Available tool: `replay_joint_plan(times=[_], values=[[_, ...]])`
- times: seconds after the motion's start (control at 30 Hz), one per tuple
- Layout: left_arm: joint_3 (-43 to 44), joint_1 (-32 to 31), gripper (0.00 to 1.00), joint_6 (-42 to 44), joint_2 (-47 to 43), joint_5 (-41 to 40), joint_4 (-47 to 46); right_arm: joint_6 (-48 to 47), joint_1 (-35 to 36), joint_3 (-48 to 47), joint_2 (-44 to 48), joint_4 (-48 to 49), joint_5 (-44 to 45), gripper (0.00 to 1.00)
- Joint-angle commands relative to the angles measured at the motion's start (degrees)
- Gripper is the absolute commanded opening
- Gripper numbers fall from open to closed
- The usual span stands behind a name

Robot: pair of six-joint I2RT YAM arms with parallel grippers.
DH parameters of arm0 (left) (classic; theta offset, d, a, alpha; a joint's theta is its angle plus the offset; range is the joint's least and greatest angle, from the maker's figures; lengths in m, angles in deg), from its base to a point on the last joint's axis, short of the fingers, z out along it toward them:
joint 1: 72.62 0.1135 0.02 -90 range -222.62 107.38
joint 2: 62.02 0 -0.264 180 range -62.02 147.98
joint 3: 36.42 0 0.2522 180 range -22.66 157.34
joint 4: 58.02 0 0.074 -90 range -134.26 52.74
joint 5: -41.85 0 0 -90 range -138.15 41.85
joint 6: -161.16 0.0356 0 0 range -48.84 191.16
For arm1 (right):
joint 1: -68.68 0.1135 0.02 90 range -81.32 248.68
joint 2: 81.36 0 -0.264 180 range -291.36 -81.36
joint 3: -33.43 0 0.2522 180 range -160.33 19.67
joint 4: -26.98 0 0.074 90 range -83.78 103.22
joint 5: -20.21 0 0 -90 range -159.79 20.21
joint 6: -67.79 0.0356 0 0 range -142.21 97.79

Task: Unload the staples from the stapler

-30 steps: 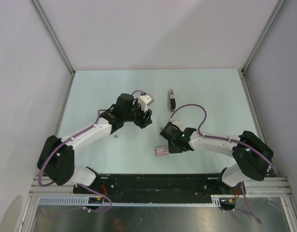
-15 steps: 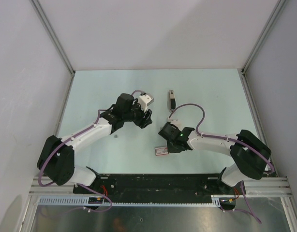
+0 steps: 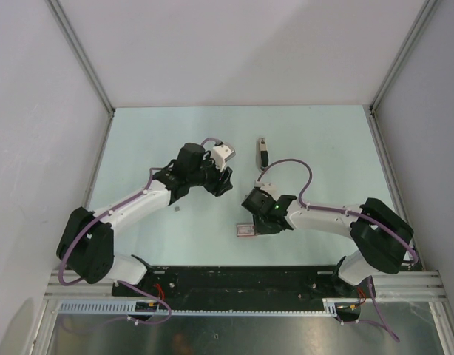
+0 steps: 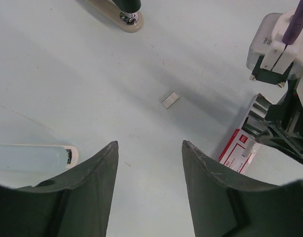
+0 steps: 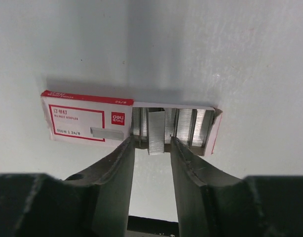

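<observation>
Obstructions: a red-and-white staple box [image 5: 82, 118] lies at the near side of the surface [image 3: 323, 148], its right end open and rows of staples [image 5: 198, 127] exposed. The right hand [image 5: 152, 145] hangs over it. Its fingers stand narrowly apart on either side of one staple strip [image 5: 156, 132] lying askew on the rows; contact cannot be told. The left hand [image 4: 149, 145] is spread wide, gripping nothing, above a loose short strip [image 4: 170, 99] on the bare surface. The stapler [image 3: 263, 153] lies farther back, apart from both hands. It is black with a silver-grey base, its long axis running near to far.
</observation>
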State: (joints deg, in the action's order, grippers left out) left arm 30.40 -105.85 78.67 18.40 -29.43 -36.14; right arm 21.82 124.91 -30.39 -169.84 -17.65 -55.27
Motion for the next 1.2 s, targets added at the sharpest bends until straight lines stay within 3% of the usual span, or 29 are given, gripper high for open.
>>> replay_joint_plan(times=[0.0,0.23,0.43,0.8,1.17], values=[[0.89,0.49,0.59,0.41,-0.86,1.26,-0.01,0.03,0.38,-2.13,0.44,0.58,0.4,0.42],[0.78,0.5,0.59,0.38,-0.84,1.14,0.05,0.24,0.44,-2.45,3.98,0.56,0.3,0.41],[0.96,0.43,0.59,0.07,-0.71,1.54,-0.01,0.6,0.42,-4.38,5.88,-0.01,-0.22,0.35],[0.23,0.04,0.58,1.0,1.57,2.01,0.04,0.26,-2.03,-3.8,8.01,-3.38,0.91,0.02],[0.05,-0.22,0.57,1.45,1.16,1.67,0.0,0.57,-3.23,0.82,6.79,0.93,-2.73,0.0]])
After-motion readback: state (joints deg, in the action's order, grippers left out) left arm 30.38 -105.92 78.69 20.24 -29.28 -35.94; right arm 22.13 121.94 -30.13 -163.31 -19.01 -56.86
